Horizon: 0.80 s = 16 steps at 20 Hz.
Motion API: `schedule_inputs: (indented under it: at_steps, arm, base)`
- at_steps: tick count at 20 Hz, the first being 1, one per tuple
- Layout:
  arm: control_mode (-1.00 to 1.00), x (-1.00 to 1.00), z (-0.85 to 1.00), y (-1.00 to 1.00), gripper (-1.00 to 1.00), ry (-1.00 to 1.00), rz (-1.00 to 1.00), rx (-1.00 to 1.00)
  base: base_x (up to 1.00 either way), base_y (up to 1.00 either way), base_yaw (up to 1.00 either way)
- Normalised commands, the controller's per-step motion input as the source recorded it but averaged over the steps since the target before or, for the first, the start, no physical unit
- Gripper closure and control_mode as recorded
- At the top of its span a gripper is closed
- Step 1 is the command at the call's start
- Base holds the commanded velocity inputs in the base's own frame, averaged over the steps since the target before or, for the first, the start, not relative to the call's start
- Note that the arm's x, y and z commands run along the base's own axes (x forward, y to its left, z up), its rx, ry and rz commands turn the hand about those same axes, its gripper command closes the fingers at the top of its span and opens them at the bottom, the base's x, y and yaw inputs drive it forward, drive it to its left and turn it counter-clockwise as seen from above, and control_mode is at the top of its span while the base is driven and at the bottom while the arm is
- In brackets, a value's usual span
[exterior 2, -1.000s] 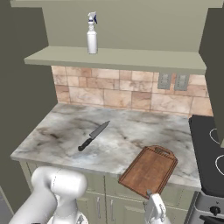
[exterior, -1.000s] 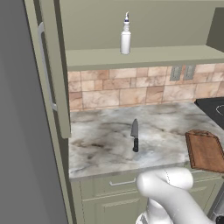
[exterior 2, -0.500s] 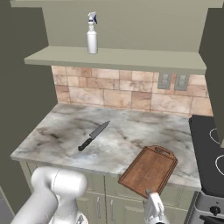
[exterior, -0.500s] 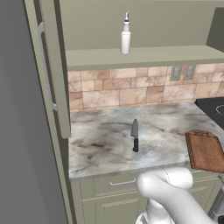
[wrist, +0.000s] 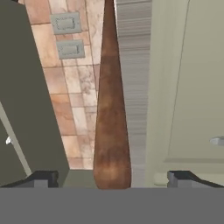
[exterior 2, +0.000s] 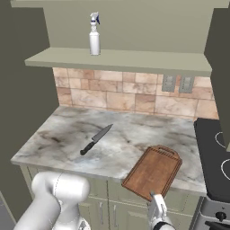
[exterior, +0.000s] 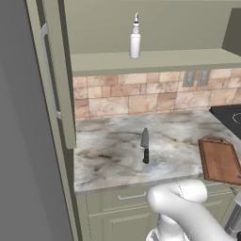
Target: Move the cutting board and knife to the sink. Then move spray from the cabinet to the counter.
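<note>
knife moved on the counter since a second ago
No. The knife lies at the same spot on the counter, just as far left of the cutting board.

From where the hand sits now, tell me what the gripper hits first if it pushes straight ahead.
Most likely the cutting board: its overhanging edge sits dead ahead of the open gripper, between the fingertips. How far off it is stays hard to judge.
</note>
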Motion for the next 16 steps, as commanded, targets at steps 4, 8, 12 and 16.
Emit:
schedule_inputs:
  at_steps: [4,8,12,16]
  arm:
    - [-1.0,0.25,-0.16,0.0,-1.0,0.02,-0.02,0.0]
    - [-1.0,0.11,-0.2,-0.08,-1.0,0.01,-0.01,-0.01]
    - [-1.0,0.01,-0.11,-0.07,-1.0,0.0,0.0,0.0]
    - [-1.0,0.0,0.0,-0.06,-1.0,0.0,-0.01,0.0]
  base:
    - [0.0,0.0,0.0]
    - [0.0,0.0,0.0]
    - [0.0,0.0,0.0]
    - [0.0,0.0,0.0]
